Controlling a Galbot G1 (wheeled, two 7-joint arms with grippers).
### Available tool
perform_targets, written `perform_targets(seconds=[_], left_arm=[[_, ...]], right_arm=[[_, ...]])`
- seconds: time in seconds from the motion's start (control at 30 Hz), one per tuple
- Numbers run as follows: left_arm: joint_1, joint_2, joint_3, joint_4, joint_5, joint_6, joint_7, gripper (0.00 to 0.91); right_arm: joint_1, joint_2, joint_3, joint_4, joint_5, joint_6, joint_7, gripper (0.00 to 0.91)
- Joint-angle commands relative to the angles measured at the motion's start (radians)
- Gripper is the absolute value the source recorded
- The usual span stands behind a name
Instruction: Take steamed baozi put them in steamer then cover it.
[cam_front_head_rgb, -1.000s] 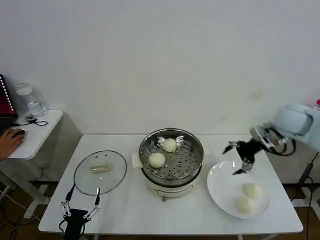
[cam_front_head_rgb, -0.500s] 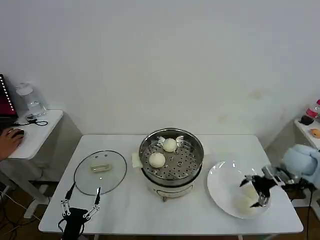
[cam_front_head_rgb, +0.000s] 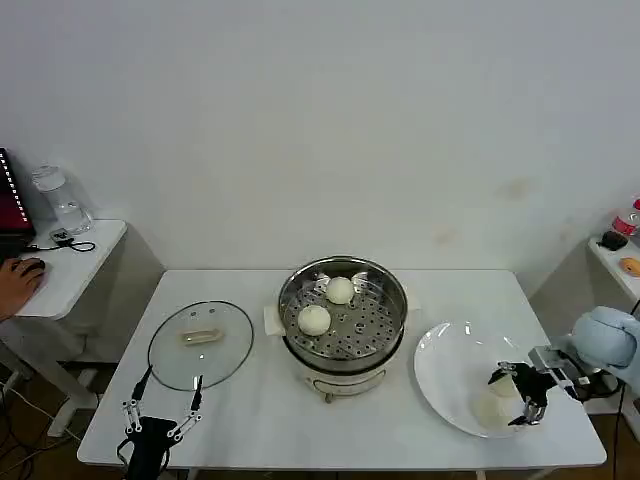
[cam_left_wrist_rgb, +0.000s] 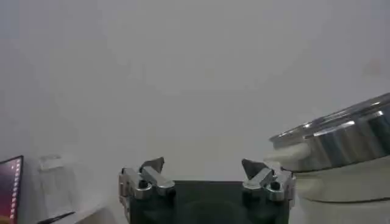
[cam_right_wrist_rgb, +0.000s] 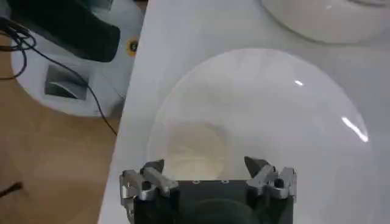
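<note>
Since a second ago your right gripper (cam_front_head_rgb: 520, 398) has swung from above the far edge of the white plate (cam_front_head_rgb: 445, 365) down onto its near right part, where it now sits low with its fingers apart around 1 steamed baozi (cam_front_head_rgb: 503, 385); another baozi (cam_front_head_rgb: 488, 410) lies just beside it. To its left stands the steamer (cam_front_head_rgb: 343, 310) holding 2 baozi (cam_front_head_rgb: 314, 319) on its tray. Further left, the cover (cam_front_head_rgb: 200, 343) lies flat on the table (cam_front_head_rgb: 260, 415). Your left gripper (cam_front_head_rgb: 160, 418) is parked by the table's near edge, fingers spread, just in front of the cover.
</note>
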Motion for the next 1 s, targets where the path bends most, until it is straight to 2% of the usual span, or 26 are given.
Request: perform_targets(seconds=[0.03, 0.37, 0.53, 0.7, 0.83, 1.0], left_arm=[[0.001, -0.002, 0.003, -0.001, 0.001, 0.000, 0.000, 0.907], [-0.009, -0.011, 0.006, -0.004, 0.005, 0.005, -0.002, 0.907], [-0.008, -0.009, 0.004, -0.001, 0.004, 0.004, -0.003, 0.907], [-0.011, -0.011, 0.003, 0.002, 0.003, 0.004, -0.004, 0.907], [-0.016, -0.013, 0.005, 0.004, 0.004, 0.004, -0.003, 0.907], [-0.019, -0.009, 0.005, 0.007, 0.002, 0.004, -0.004, 0.907]], right_arm=[[-0.046, 0.014, 0.035, -0.019, -0.015, -0.004, 0.003, 0.907], [-0.044, 0.044, 0.010, -0.034, -0.003, -0.012, 0.005, 0.877], [-0.034, 0.055, 0.000, -0.039, -0.003, -0.014, 0.003, 0.695], [-0.012, 0.063, -0.018, -0.041, 0.001, -0.016, 0.000, 0.574], [0.021, 0.058, -0.039, -0.040, 0.008, -0.013, -0.002, 0.564], [0.102, 0.038, -0.030, -0.018, 0.064, -0.009, -0.009, 0.564]])
